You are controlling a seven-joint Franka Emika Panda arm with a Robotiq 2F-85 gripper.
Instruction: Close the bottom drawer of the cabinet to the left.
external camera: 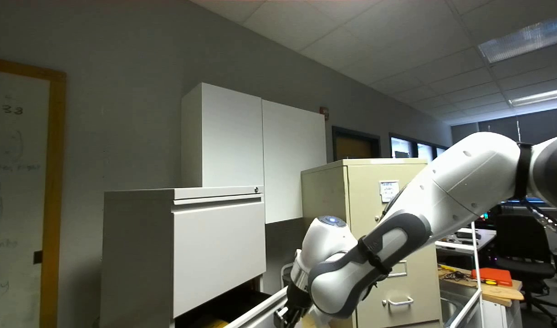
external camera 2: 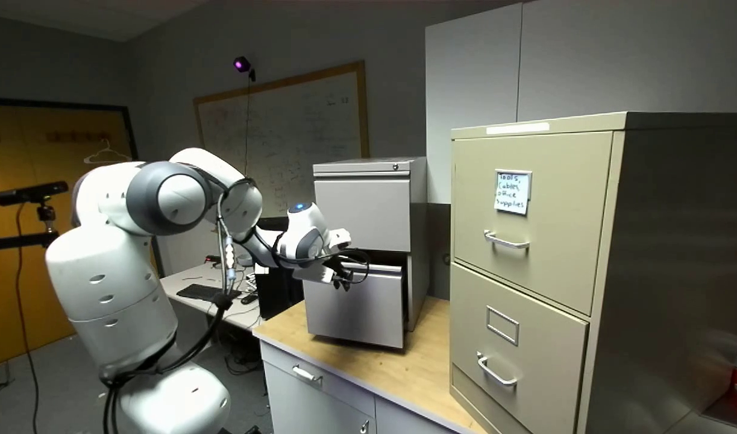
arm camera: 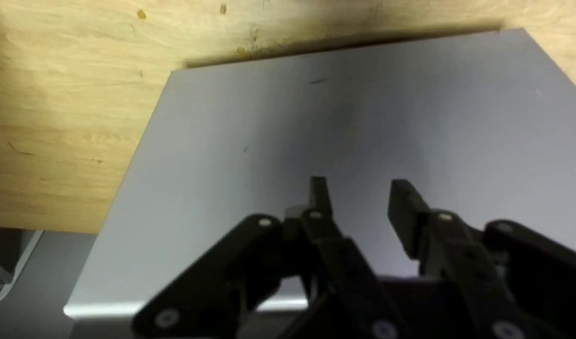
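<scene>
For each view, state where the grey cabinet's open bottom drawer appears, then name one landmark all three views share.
In an exterior view: the bottom drawer is at the lower edge, near mid-width, cut off.
In an exterior view: the bottom drawer is just below centre.
In the wrist view: the bottom drawer shows its broad front across the middle.
Shared landmark: the gripper.

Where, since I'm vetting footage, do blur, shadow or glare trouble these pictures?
Wrist view: the gripper is out of focus, and glare streaks the bottom drawer along its top edge; in an exterior view, the drawer's inside is mostly dark; in an exterior view, shadow lies on the wooden counter below.
</scene>
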